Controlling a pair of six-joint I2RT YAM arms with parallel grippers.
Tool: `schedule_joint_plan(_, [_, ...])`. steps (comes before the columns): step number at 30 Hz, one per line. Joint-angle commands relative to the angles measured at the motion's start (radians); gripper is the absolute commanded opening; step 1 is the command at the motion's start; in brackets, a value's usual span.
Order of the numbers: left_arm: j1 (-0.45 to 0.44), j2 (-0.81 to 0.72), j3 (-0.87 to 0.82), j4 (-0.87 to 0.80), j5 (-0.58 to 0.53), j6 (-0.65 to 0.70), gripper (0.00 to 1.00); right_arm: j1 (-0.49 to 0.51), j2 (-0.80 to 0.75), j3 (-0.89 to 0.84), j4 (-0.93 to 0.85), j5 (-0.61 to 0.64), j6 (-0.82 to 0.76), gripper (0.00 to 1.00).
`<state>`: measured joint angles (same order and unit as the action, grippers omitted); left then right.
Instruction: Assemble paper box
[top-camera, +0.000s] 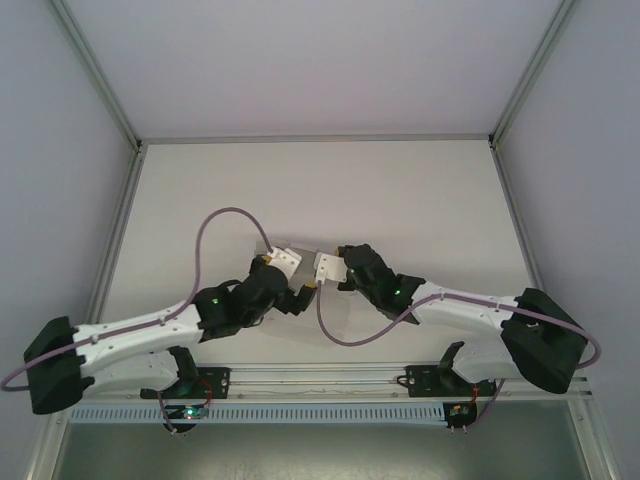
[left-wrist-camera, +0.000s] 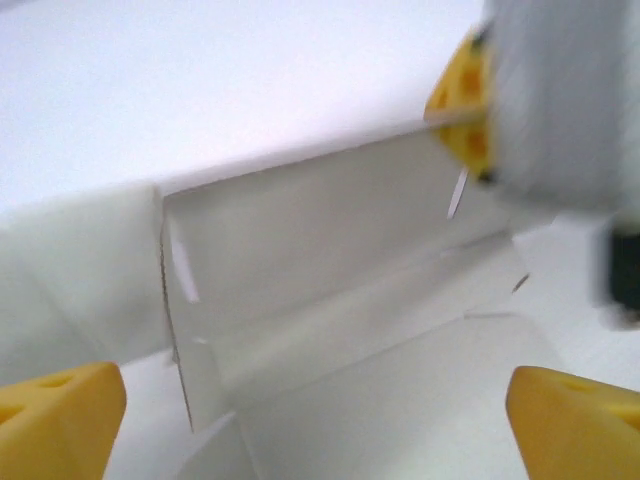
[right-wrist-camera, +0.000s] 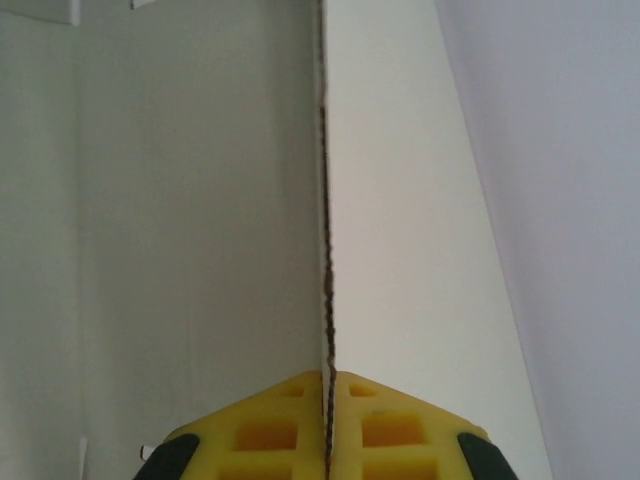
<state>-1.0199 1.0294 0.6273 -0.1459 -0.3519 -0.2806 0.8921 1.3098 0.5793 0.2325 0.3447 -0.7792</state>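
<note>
Top external view: both arms reach toward the middle of the white table (top-camera: 300, 180), and their grippers meet just below the centre of the frame.
Paper box: thin white card (top-camera: 338, 305), partly folded, lying between and under the two grippers at the middle of the frame.
Left gripper, top view: it (top-camera: 287, 258) points up and to the right, just beside the right gripper (top-camera: 327, 270), with the card under both.
Left wrist view, card: the paper box (left-wrist-camera: 330, 250) fills the centre as a creased panel standing up from a flatter panel below it, with small slits near its left and right ends.
Left jaws: wide apart. The two yellow fingertips (left-wrist-camera: 60, 420) sit in the lower left and lower right corners of the frame, on either side of the card and not pressing it. The left gripper (left-wrist-camera: 320, 430) holds nothing.
Right gripper, left wrist view: blurred in the upper right, its yellow pad (left-wrist-camera: 462, 105) is on the top edge of the standing panel.
Right wrist view, card: one edge of the paper box (right-wrist-camera: 400, 200) runs straight up the middle of the frame, seen edge-on.
Right jaws: together on the card. The right gripper (right-wrist-camera: 327, 400) has both yellow pads at the bottom centre, pinching that thin edge.
</note>
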Motion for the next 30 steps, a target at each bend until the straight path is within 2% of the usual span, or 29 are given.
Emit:
schedule_joint_plan(1, [-0.009,-0.064,0.001,-0.068,-0.051,-0.069,1.00,-0.007,0.011,-0.003,-0.007,0.056,-0.020,0.00])
schedule_joint_plan(4, [0.005,-0.095,0.026,-0.164,-0.163,-0.134,1.00,-0.007,0.009,-0.005,-0.006,0.047,-0.019,0.00])
schedule_joint_plan(6, [0.049,-0.096,0.046,-0.221,-0.201,-0.191,1.00,-0.007,0.008,-0.008,-0.002,0.039,-0.028,0.00])
schedule_joint_plan(8, [0.132,-0.089,0.048,-0.230,-0.144,-0.231,1.00,-0.005,0.012,-0.021,0.020,0.026,-0.060,0.00])
schedule_joint_plan(12, [0.303,-0.078,0.029,-0.164,-0.006,-0.287,1.00,0.017,0.034,-0.058,0.138,0.094,-0.120,0.00])
schedule_joint_plan(16, [0.398,-0.087,0.010,-0.129,0.047,-0.311,1.00,0.048,0.056,-0.098,0.283,0.174,-0.218,0.00])
schedule_joint_plan(20, [0.499,-0.071,-0.009,-0.114,0.072,-0.348,1.00,0.076,0.069,-0.147,0.427,0.162,-0.295,0.00])
schedule_joint_plan(26, [0.674,0.012,-0.031,-0.060,0.177,-0.400,1.00,0.098,0.083,-0.180,0.542,0.170,-0.345,0.00])
schedule_joint_plan(28, [0.705,0.035,-0.038,-0.036,0.187,-0.406,1.00,0.105,0.086,-0.200,0.619,0.177,-0.375,0.00])
schedule_joint_plan(30, [0.717,0.052,-0.041,-0.009,0.197,-0.390,1.00,0.113,0.089,-0.198,0.624,0.183,-0.396,0.00])
